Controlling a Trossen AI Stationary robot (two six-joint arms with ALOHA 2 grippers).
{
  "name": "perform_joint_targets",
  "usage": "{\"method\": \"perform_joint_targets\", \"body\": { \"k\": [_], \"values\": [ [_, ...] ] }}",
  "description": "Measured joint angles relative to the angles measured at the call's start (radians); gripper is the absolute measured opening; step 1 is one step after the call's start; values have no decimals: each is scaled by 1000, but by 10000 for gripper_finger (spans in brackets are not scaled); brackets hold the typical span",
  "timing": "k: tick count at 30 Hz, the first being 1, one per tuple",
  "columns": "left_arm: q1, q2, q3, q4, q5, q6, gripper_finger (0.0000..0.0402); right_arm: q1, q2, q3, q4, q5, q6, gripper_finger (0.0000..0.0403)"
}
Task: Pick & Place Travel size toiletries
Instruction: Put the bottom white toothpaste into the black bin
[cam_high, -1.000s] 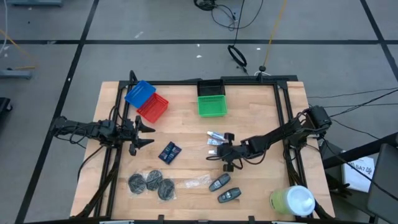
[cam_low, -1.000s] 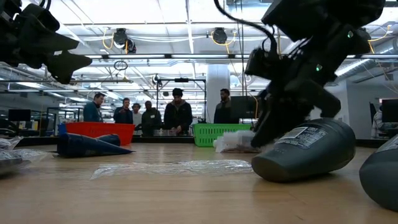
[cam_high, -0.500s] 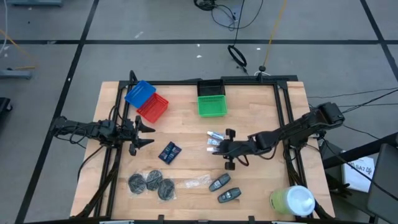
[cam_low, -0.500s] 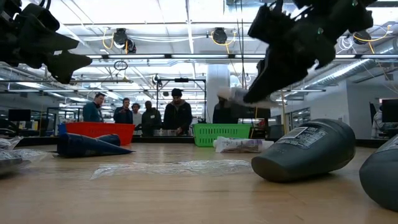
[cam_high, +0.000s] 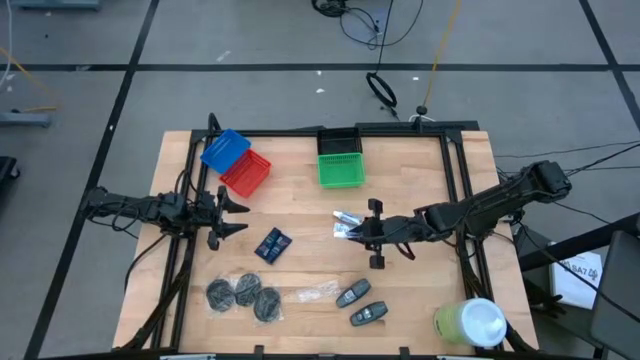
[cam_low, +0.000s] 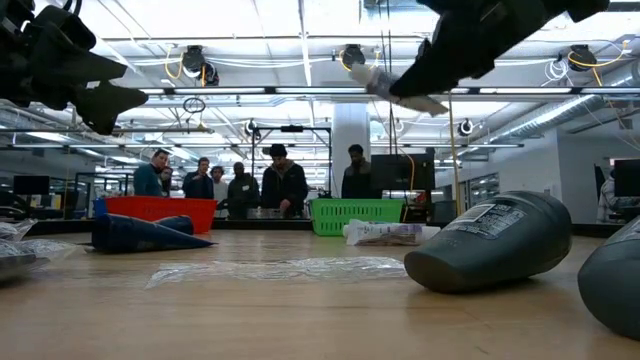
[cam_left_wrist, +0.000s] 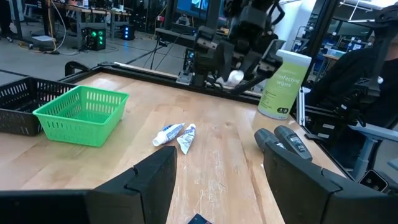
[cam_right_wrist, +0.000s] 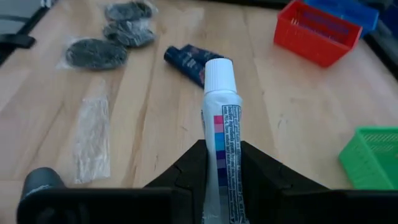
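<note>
Right end effector (cam_right_wrist: 219, 177) is clamped on a tube (cam_right_wrist: 221, 130), lifted off the tabletop (cam_high: 300, 215). Carry it level over the green basket (cam_high: 340, 170), then drop low. Left end effector (cam_high: 236, 217) waits wide open.

The right arm is stretched from the table's right edge toward the middle, its wrist raised above the tabletop. The right gripper (cam_high: 368, 232) is closed on a white tube (cam_right_wrist: 221, 134), which is pinched between the two dark fingers (cam_right_wrist: 186, 171) with its cap pointing forward. The left arm is held over the table's left side, the left gripper (cam_high: 232, 217) spread wide and holding nothing.
</note>
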Motion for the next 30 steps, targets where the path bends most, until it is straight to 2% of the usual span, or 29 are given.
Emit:
{"method": "perform_joint_targets", "body": {
  "k": [3, 7, 11, 21, 30],
  "values": [
    [0, 0, 0, 0, 0, 0, 237, -5, -37, 0, -1, -51, -4, 72],
    [0, 0, 0, 0, 0, 0, 237, -34, -75, 1, 7, -220, -4, 72],
    [0, 0, 0, 0, 0, 0, 237, -68, -83, 1, 52, -289, -33, 72],
    [0, 0, 0, 6, 0, 0, 237, -164, -82, -94, 338, -292, -116, 72],
    [0, 0, 0, 6, 0, 0, 237, -295, -82, -124, 388, -292, -135, 73]
  ]
}}
